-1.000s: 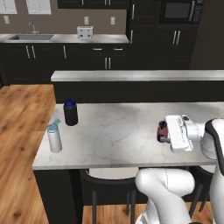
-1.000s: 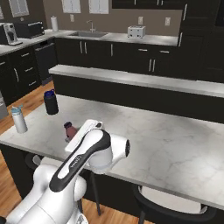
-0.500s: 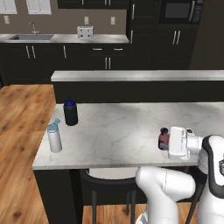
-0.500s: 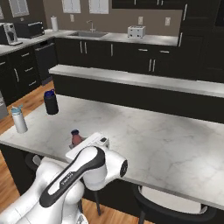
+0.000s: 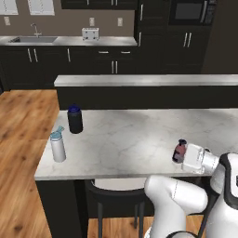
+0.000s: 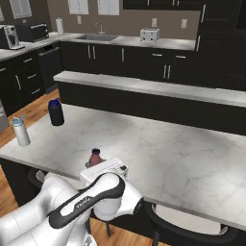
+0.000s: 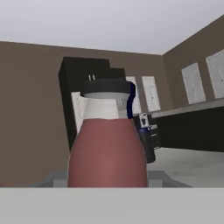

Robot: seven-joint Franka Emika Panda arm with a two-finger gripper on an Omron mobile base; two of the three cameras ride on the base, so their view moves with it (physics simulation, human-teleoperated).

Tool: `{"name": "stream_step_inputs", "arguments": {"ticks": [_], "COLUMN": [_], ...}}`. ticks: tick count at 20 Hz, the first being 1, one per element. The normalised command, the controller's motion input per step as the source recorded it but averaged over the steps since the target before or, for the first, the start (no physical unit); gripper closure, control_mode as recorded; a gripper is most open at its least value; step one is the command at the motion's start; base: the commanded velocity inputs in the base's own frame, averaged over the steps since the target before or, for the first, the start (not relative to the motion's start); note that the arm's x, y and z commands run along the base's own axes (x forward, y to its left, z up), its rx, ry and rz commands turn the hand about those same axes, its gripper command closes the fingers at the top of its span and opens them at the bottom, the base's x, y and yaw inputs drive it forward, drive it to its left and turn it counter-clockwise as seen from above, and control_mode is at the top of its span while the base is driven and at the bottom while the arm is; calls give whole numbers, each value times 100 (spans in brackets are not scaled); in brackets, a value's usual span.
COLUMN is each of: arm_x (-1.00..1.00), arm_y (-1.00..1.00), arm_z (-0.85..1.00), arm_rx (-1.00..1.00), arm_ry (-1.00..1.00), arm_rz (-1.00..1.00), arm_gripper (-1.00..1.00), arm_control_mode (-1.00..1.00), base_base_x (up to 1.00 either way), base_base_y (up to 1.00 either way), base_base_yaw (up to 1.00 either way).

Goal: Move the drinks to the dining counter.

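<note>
The gripper (image 5: pixel 182 155) is closed around the small purple-red bottle (image 5: pixel 179 150), holding it upright just over the near edge of the dining counter (image 5: pixel 135 139). So close to that edge, a careless release could tip the bottle off onto the stool (image 5: pixel 111 195) below. Farther left of the held bottle stand the slim white-grey bottle (image 5: pixel 57 146) and, beyond it, the black bottle (image 5: pixel 75 119), both on the counter. The higher ledge (image 5: pixel 144 80) lies behind.
</note>
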Motion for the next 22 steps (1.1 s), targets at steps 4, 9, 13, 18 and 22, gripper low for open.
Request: {"name": "stream_step_inputs", "arguments": {"ticks": [4, 9, 13, 18, 22], "arm_x": [41, 31, 20, 32, 24], "arm_y": [-4, -2, -1, 0, 0], "arm_z": [-23, -11, -12, -8, -4], "arm_rx": [4, 0, 0, -2, -5], "arm_ry": [0, 0, -3, 0, -2], "arm_rz": [-4, -4, -2, -2, -1], "arm_gripper": [100, 100, 100, 100, 100], "arm_control_mode": [-100, -100, -100, -100, -100], "base_base_x": [0, 0, 0, 0, 0], "base_base_y": [0, 0, 0, 0, 0], "base_base_yaw": [0, 0, 0, 0, 0]}}
